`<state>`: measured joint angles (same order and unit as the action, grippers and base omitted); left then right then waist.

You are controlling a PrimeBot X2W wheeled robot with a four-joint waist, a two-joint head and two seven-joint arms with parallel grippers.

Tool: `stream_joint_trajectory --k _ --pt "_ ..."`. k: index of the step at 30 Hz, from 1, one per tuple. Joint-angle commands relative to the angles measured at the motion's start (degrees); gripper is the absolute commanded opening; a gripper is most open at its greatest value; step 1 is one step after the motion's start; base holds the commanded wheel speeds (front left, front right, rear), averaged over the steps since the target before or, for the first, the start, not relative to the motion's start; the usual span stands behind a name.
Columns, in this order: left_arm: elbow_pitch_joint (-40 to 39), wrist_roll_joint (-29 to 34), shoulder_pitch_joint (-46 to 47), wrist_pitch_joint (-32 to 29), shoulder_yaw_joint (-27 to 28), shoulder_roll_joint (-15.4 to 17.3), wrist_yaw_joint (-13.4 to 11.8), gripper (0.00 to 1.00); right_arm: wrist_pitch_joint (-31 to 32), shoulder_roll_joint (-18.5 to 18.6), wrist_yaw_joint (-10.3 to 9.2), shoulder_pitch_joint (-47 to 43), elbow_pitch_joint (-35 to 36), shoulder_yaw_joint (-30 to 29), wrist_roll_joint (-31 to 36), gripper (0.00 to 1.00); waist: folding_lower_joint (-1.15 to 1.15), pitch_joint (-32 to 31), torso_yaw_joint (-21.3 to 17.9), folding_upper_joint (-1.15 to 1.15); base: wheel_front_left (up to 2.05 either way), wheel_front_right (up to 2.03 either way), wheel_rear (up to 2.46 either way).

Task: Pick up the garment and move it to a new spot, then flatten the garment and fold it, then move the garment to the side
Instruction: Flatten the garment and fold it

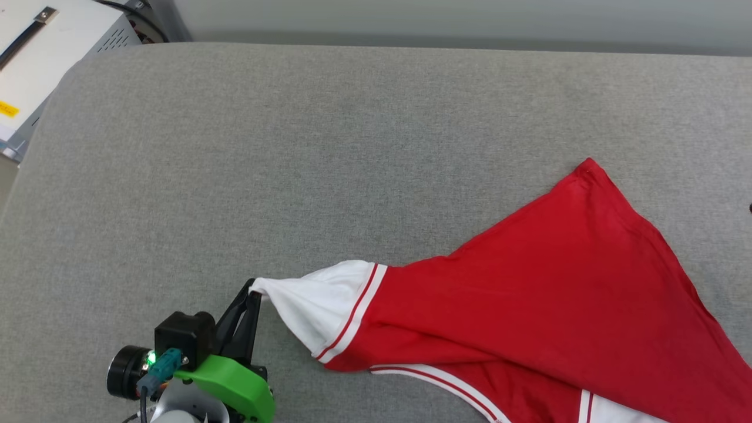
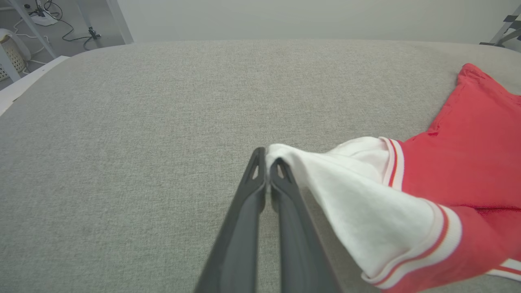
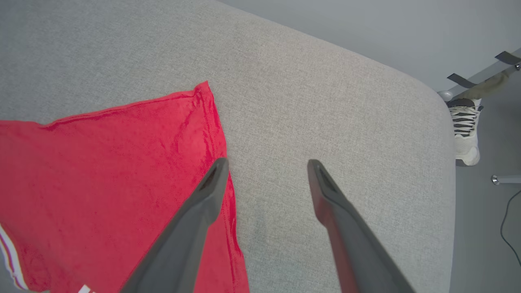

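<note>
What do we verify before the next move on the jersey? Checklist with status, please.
1. Grip: left gripper shut on the tip of the white sleeve: ok.
2. Free hand: right gripper open, holding nothing, still in the air short of the red edge of the garment: ok.
3. Lying flat: not ok, it is pulled into a wedge with creases near the sleeve.
4. Which face is up: cannot tell, no lettering visible.
5. Bystander: a person's shoe stands on the floor past the corner of the grey surface: ok, off the work area.
</note>
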<state>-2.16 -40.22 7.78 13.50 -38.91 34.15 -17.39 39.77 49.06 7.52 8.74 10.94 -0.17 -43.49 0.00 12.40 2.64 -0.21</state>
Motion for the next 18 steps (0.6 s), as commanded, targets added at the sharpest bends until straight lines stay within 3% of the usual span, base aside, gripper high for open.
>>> stream_joint_trajectory --k 1,10,18 --pt "-0.3 1.1 1.9 -0.2 -0.1 -0.1 0.0 0.00 1.1 0.1 -0.03 3.2 0.5 1.0 0.5 1.00 0.00 1.9 1.6 0.21 0.00 0.00 0.00" --pt "-0.9 3.6 7.3 -0.5 -1.8 -2.3 1.3 0.00 11.5 -0.5 -0.03 21.6 -5.9 14.0 2.6 1.00 0.00 7.9 5.6 0.21 0.00 0.00 0.00" --pt "0.1 5.1 11.5 0.1 -2.8 -4.8 2.9 0.00 12.5 -4.3 -0.03 31.0 -18.0 22.2 4.5 1.00 0.00 12.8 8.8 0.21 0.00 0.00 0.00"
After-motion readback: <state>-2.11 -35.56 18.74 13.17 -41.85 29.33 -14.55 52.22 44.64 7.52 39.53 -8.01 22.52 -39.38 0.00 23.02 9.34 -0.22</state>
